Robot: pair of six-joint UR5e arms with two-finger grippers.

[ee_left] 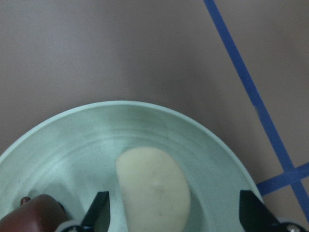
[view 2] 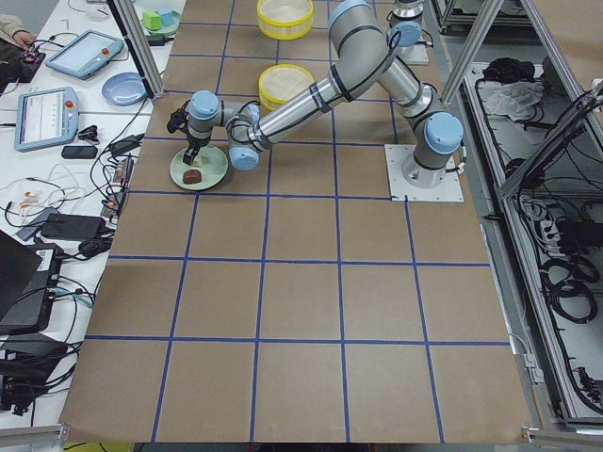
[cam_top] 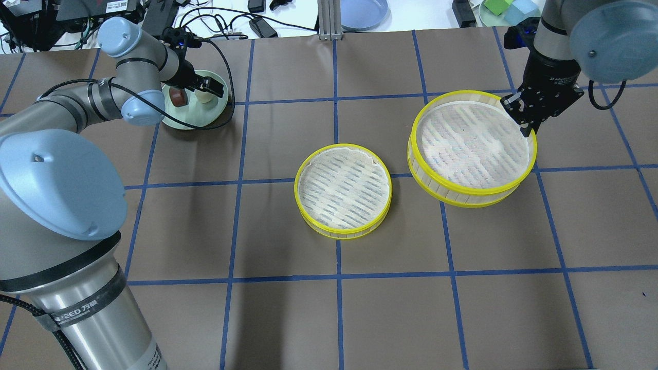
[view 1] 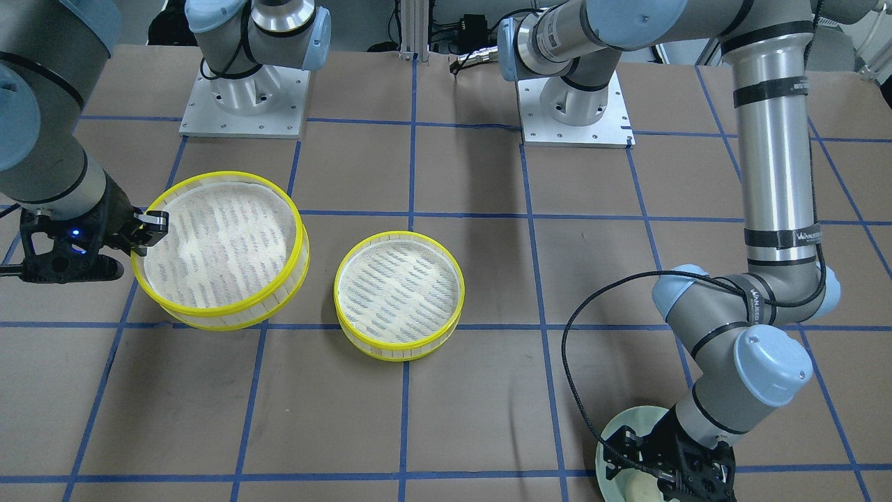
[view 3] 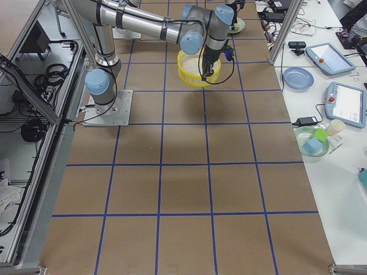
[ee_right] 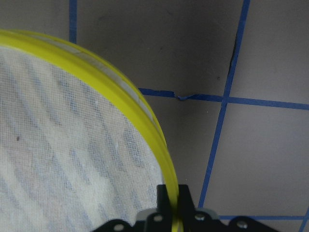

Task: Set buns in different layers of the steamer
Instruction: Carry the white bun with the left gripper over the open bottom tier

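Note:
The cream-white bun and the reddish-brown bun lie on the pale green plate at the table's far left. My left gripper is open, low over the plate, with one finger on each side of the cream bun; the brown bun is beside it. One steamer layer sits empty at the table's middle. My right gripper is shut on the yellow rim of the other layer, which is empty and held tilted, a little off the table.
Both arm bases stand at the robot's edge of the table. A black cable loops around the plate. Tablets, a blue plate and cables lie on the side bench beyond the table's far edge.

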